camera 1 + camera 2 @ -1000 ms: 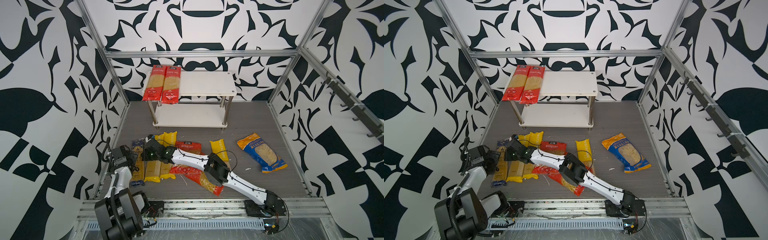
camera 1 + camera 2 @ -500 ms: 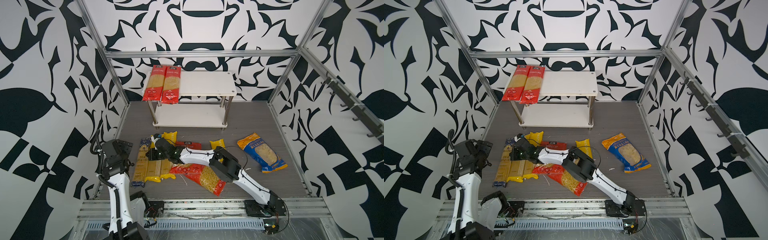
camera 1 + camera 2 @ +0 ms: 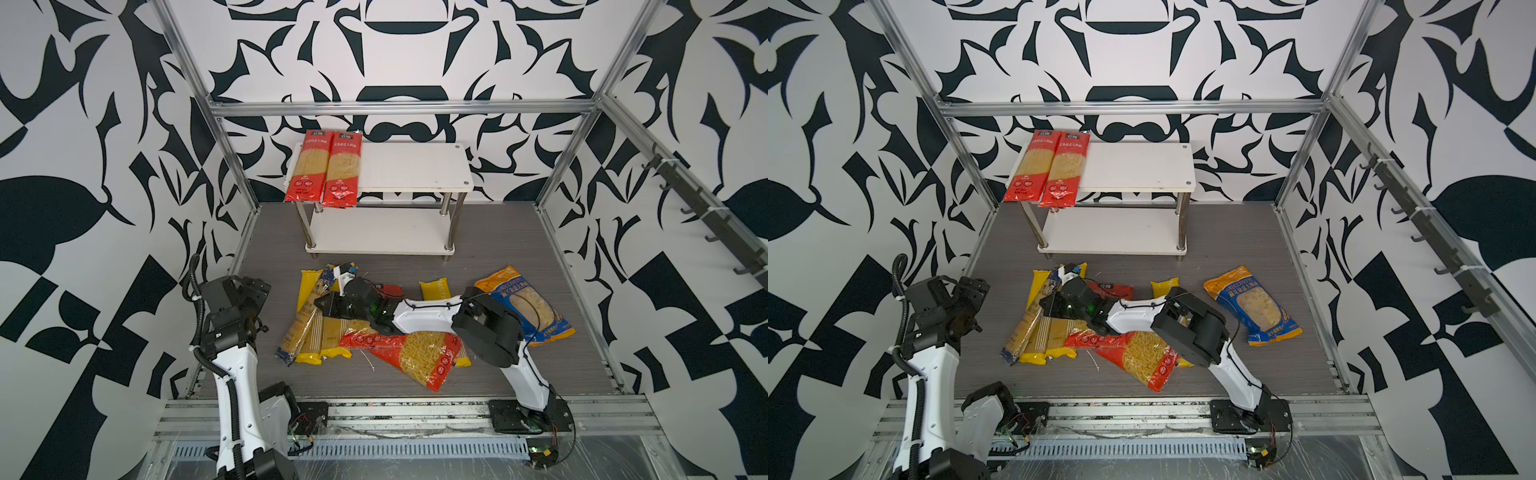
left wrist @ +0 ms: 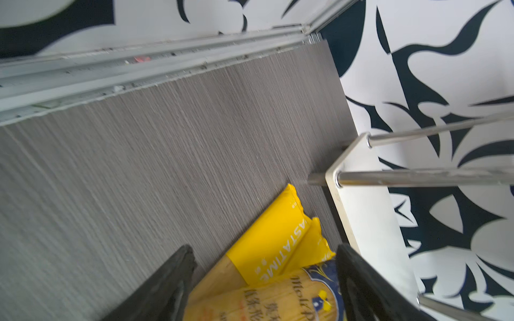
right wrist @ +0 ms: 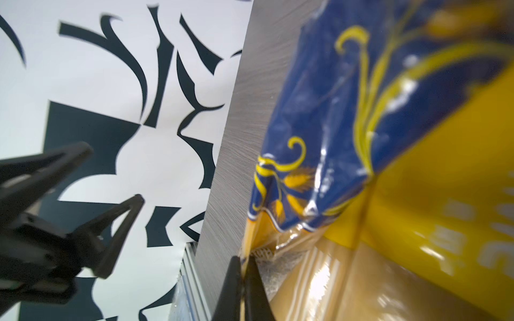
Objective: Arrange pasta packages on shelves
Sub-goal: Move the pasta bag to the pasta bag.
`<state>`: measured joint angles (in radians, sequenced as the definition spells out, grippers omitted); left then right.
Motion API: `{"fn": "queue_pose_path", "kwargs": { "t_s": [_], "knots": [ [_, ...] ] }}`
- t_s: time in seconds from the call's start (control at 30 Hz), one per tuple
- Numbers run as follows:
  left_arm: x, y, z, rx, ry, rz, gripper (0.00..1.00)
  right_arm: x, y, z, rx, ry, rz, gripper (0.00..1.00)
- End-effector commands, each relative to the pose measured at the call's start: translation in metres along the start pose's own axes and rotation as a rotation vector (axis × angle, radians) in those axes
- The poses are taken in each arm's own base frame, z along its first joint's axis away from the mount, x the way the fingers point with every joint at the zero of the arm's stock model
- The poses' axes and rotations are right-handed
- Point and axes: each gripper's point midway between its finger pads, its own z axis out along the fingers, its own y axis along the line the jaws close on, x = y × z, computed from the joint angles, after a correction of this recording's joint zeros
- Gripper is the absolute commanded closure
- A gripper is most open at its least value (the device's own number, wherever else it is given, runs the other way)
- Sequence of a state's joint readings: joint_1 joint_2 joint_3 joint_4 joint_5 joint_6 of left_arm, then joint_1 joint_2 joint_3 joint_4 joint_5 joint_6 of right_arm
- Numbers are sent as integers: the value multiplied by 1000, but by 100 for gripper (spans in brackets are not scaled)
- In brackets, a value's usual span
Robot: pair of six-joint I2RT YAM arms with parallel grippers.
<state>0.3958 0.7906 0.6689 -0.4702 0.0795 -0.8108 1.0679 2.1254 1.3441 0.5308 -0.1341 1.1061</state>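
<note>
My right gripper (image 3: 329,306) lies low over the pile of pasta packages, shut on the film edge of the dark-blue spaghetti pack (image 3: 300,332); the pinch (image 5: 243,268) shows in the right wrist view. That pack (image 5: 333,105) rests slanted across yellow PASTATIME packs (image 3: 309,286). My left gripper (image 3: 252,291) hangs raised at the left of the pile, open and holding nothing (image 4: 264,266). The shelves (image 3: 415,166) stand at the back. Two red spaghetti packs (image 3: 324,170) lie on the left of the top board, and the lower board (image 3: 382,232) is bare.
A red fusilli bag (image 3: 419,353) lies in front of the right arm. A blue-orange bag (image 3: 528,303) sits at the right, another yellow pack (image 3: 434,289) behind the arm. Aluminium frame rails (image 3: 232,174) and patterned walls close in the grey floor (image 3: 498,241).
The left arm has risen from its folded low pose to stand upright at the left. The right gripper has shifted right, dragging the dark-blue pack's edge with it.
</note>
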Motion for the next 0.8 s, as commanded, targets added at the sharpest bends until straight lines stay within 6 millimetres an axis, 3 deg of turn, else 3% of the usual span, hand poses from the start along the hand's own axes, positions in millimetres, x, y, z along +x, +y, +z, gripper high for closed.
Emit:
{"fn": "queue_pose_path", "kwargs": {
  "t_s": [0.0,0.2,0.33,0.47,0.6,0.7,0.77],
  "knots": [
    [24,-3,-2,37,84,23,16,-46,66,-51,-215,-125,24,100],
    [93,-22,6,125,280,131,17,-30,3,-108,-143,-30,89,100],
    [140,-34,0,198,386,196,18,-15,-38,-145,-99,68,123,100],
    [188,-41,-7,258,502,269,18,-6,-72,-170,-31,127,135,100],
    [233,-35,-11,266,601,378,19,-8,-89,-175,44,99,138,80],
    [254,-24,-8,245,653,425,20,-16,-98,-174,64,30,178,64],
    [264,-20,-8,247,684,421,22,-21,-107,-173,89,-22,200,59]
  ]
}}
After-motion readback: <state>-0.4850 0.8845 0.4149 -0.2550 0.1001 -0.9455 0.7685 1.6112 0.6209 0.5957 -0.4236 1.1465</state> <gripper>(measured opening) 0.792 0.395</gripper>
